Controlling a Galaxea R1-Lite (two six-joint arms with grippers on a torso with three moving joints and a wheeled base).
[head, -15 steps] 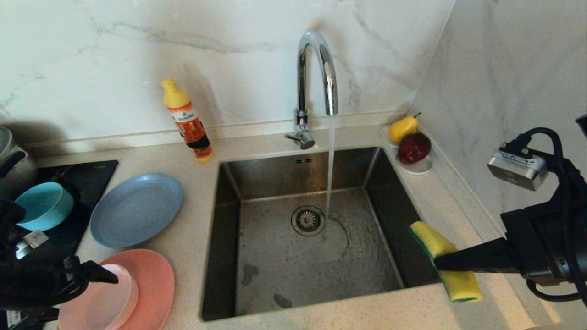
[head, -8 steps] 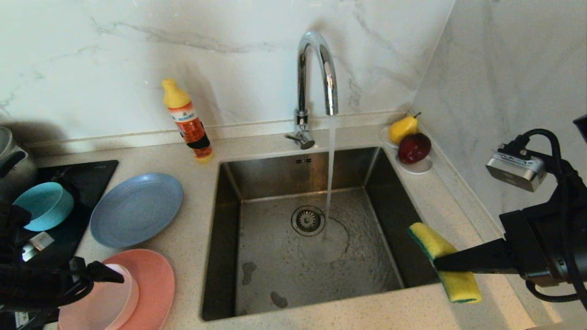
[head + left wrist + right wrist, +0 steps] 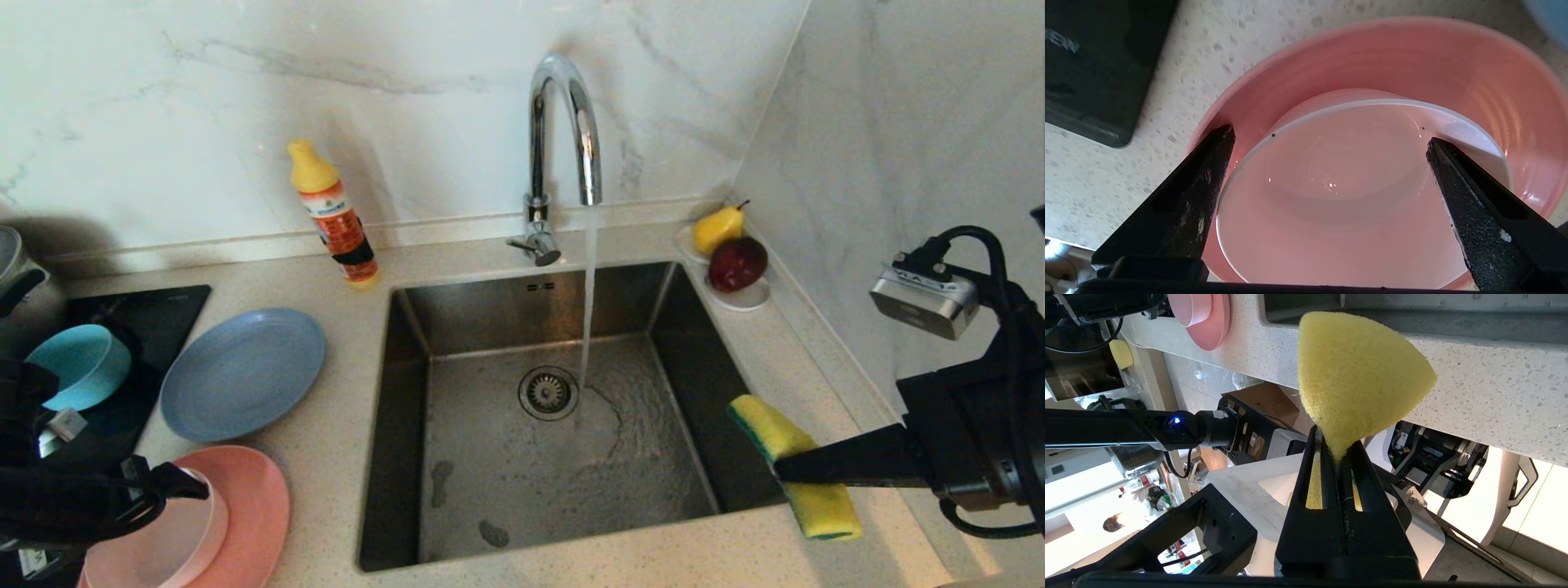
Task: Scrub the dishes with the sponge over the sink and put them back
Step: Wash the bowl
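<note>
Two fingers (image 3: 1200, 192) of the left tool (image 3: 1327, 143) stand spread wide around the pale pink bowl (image 3: 1339, 188), which sits in the salmon-pink plate (image 3: 1453, 69) on the counter (image 3: 343, 425). Right tool (image 3: 780, 469) pinches the sponge (image 3: 771, 433) at the sink (image 3: 490, 490) edge.

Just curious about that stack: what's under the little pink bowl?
The pink bowl sits on a pink plate, with the open left gripper around it. The plate's middle is covered by the bowl.
</note>
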